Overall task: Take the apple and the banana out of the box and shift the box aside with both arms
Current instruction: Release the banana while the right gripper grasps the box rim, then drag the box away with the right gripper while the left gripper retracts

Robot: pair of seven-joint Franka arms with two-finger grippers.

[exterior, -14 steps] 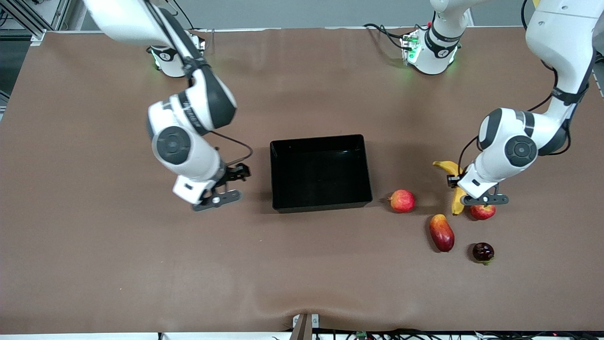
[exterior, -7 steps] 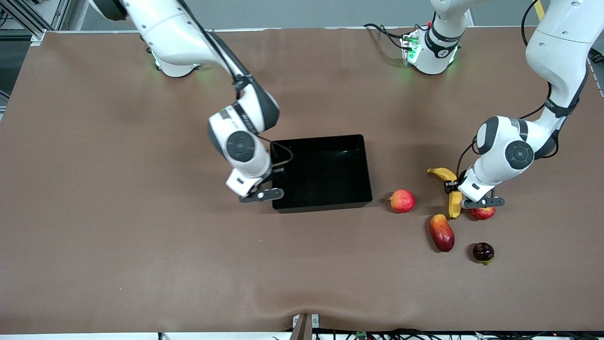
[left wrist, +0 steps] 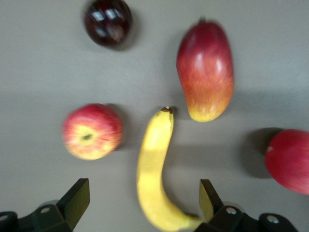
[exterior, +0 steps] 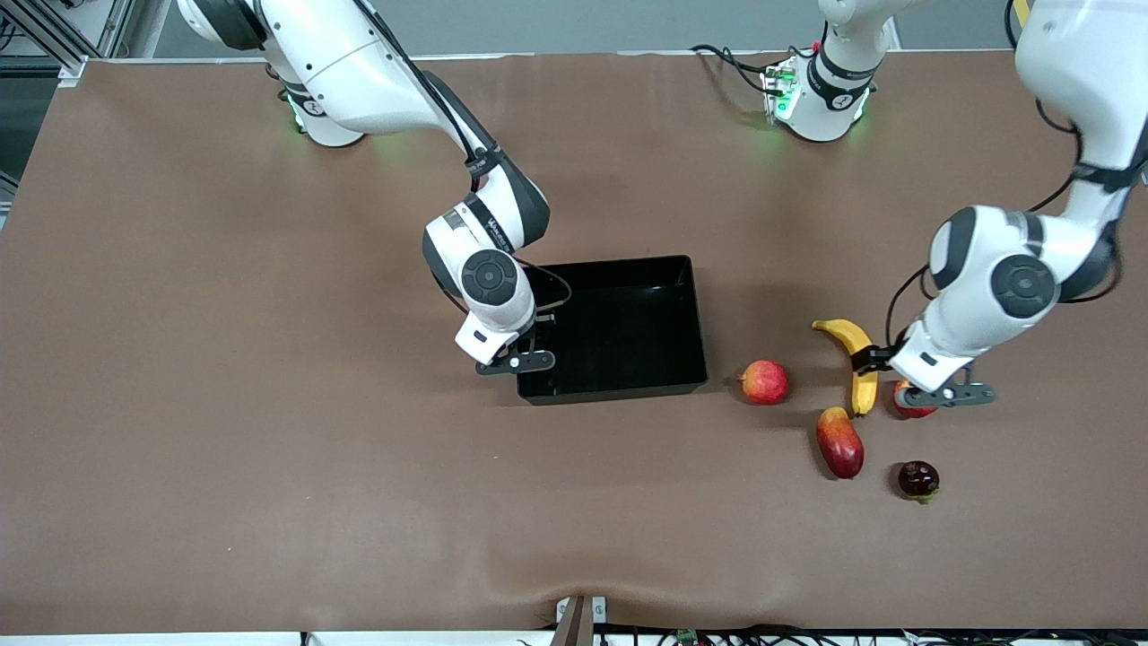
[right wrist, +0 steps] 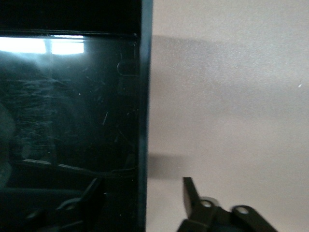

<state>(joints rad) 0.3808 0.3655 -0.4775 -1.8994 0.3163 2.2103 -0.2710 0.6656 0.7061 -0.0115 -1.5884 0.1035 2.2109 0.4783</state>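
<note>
The black box (exterior: 700, 323) sits mid-table. My right gripper (exterior: 525, 355) is low at the box wall (right wrist: 144, 96) toward the right arm's end. It is open, one finger inside the box and the other finger (right wrist: 189, 194) outside, clear of the wall. The yellow banana (exterior: 863, 368) lies beside the red apple (exterior: 908, 405), which my left hand partly hides. My left gripper (exterior: 917, 379) hovers above both, open and holding nothing. In the left wrist view the banana (left wrist: 153, 169) runs between the spread fingers (left wrist: 77, 199), and the apple (left wrist: 91, 131) lies beside it.
A pinkish-red round fruit (exterior: 764, 381) lies between the box and the banana. A red-orange mango (exterior: 839, 441) and a dark round fruit (exterior: 918, 479) lie nearer the front camera than the banana. The brown table spreads wide toward the right arm's end.
My right gripper has travelled from the bare table over to the box wall and now straddles it. My left gripper has opened and risen; the banana has shifted slightly nearer the camera.
</note>
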